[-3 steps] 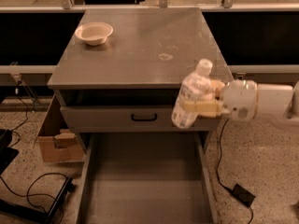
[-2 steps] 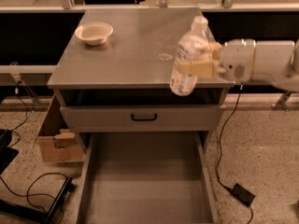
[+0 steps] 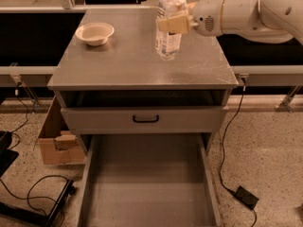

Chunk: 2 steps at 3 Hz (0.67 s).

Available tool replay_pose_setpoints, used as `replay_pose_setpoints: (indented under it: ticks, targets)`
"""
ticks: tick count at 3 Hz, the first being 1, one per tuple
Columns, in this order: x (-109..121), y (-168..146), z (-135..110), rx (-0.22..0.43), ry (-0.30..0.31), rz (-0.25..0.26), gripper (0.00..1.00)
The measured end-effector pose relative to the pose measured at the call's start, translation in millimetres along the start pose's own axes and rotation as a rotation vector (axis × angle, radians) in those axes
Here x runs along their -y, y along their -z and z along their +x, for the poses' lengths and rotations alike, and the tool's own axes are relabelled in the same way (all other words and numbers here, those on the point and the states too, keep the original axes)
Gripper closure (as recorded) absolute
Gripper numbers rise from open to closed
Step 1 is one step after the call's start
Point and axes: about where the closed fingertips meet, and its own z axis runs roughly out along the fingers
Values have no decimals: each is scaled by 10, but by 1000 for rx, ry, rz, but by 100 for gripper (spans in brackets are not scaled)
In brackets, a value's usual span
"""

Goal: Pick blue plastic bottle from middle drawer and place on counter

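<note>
Since the earlier frame the gripper [image 3: 166, 22] has carried the blue plastic bottle [image 3: 168, 44] up and inward, from over the counter's 3 o'clock edge to a spot over its far half, and the bottle is now upright rather than tilted.

Camera view: the arm reaches in from 2 o'clock. Its cream fingers [image 3: 174, 23] pinch the bottle around the upper body, just under the shoulder. The bottle stands at about 1 o'clock from the middle of the counter [image 3: 128, 67]; whether its base touches the surface or hangs just above it, I cannot tell. A cream bowl [image 3: 94, 33] sits at 10 o'clock on the counter, well apart from the bottle. Below, at 6 o'clock, the middle drawer [image 3: 147, 183] is pulled out, its grey floor showing. Above it is a shut drawer front [image 3: 142, 119] with a black handle.
</note>
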Motion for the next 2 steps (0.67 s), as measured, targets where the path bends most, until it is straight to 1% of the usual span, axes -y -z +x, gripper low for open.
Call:
replay_pose_setpoints:
  ticks: [1, 2]
  targets:
    - [203, -436, 14, 7, 17, 18, 100]
    - [326, -794, 178, -5, 29, 17, 100]
